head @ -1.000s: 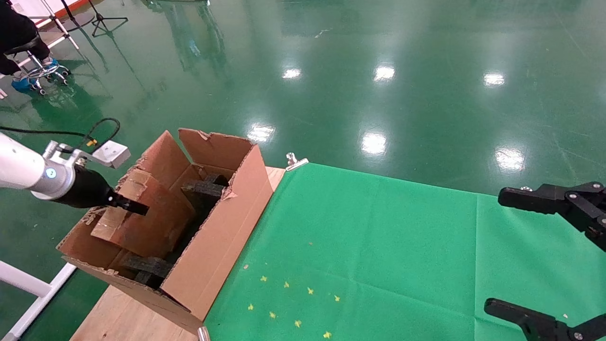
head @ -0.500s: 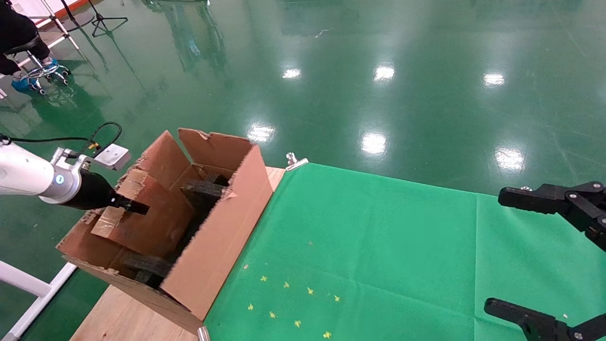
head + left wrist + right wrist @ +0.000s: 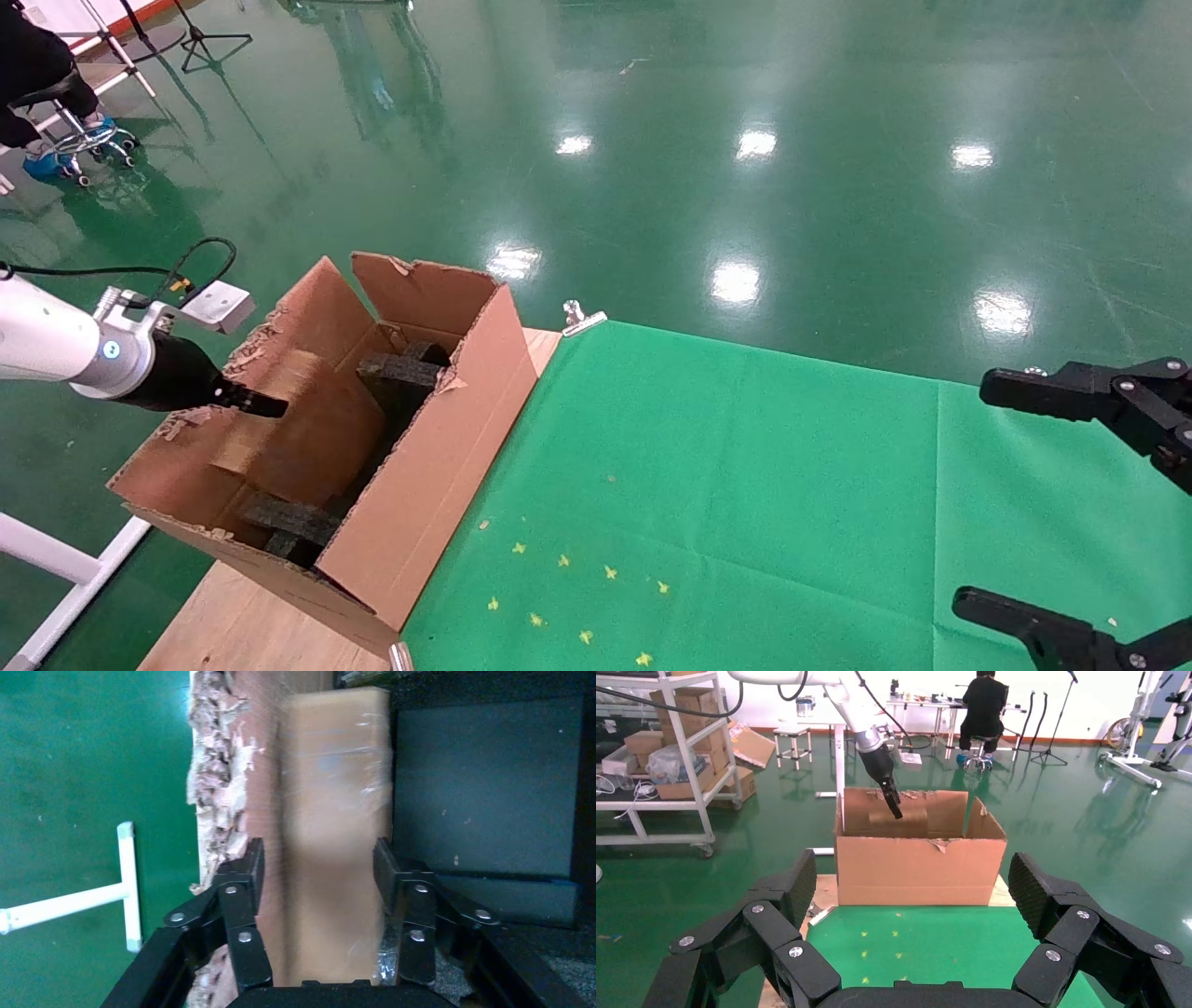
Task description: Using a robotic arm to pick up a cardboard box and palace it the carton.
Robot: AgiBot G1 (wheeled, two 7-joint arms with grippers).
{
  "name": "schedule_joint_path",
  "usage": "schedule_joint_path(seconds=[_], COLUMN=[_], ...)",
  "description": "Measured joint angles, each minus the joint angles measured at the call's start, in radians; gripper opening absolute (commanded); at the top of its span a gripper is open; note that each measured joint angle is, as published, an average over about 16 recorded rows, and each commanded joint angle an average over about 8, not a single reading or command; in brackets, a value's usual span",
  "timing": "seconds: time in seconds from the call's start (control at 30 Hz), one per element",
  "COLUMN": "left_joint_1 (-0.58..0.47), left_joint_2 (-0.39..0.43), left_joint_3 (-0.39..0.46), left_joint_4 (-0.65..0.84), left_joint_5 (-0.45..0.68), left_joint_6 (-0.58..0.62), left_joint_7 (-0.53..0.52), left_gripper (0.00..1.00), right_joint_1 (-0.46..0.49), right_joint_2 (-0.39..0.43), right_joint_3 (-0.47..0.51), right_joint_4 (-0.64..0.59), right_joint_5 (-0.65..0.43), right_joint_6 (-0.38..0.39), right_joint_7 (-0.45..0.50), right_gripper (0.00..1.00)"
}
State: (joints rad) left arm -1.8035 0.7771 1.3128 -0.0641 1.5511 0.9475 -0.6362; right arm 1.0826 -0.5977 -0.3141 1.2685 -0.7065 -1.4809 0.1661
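The large brown carton [image 3: 438, 466] stands open on the left end of the table, its flaps up and black foam pieces [image 3: 400, 373] inside. My left gripper [image 3: 265, 405], on the white robotic arm [image 3: 47, 340], hovers over the carton's left side with its fingers open. The small cardboard box [image 3: 298, 438] lies blurred inside the carton just below those fingers. In the left wrist view the taped cardboard box [image 3: 334, 811] sits between the spread fingers of the left gripper [image 3: 316, 857], beside the ragged flap edge [image 3: 214, 776]. My right gripper [image 3: 976, 494] is parked open at the far right.
A green cloth [image 3: 745, 485] covers the table right of the carton [image 3: 919, 871], held by a metal clip [image 3: 582, 317]. Bare wood [image 3: 242, 624] shows at the near-left corner. A white frame [image 3: 56, 568] stands on the floor to the left, a person on a stool [image 3: 47, 84] farther back.
The left gripper has let go of the cardboard box. The box has dropped lower into the carton and shows blurred. The gripper has moved slightly. The right arm has not moved.
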Motion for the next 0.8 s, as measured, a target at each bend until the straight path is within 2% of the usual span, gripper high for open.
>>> schedule_joint_path(seconds=[0.33, 0.8], left_joint_1=[-0.048, -0.203], left_joint_2=[-0.024, -0.142], left_joint_3=[-0.025, -0.098], left_joint_4=[-0.058, -0.361], left_joint_5=[-0.037, -0.149], left_joint_6=[0.059, 0.264], left_joint_7=[0.026, 0.041], left_gripper=[1.00, 1.00], right_joint_1=[0.000, 0.000], right_joint_2=[0.000, 0.000], right_joint_3=[0.000, 0.000], right_joint_4=[0.000, 0.000], right_joint_5=[0.000, 0.000], right_joint_6=[0.000, 0.000], right_joint_7=[0.000, 0.000], right_gripper=[1.00, 1.00])
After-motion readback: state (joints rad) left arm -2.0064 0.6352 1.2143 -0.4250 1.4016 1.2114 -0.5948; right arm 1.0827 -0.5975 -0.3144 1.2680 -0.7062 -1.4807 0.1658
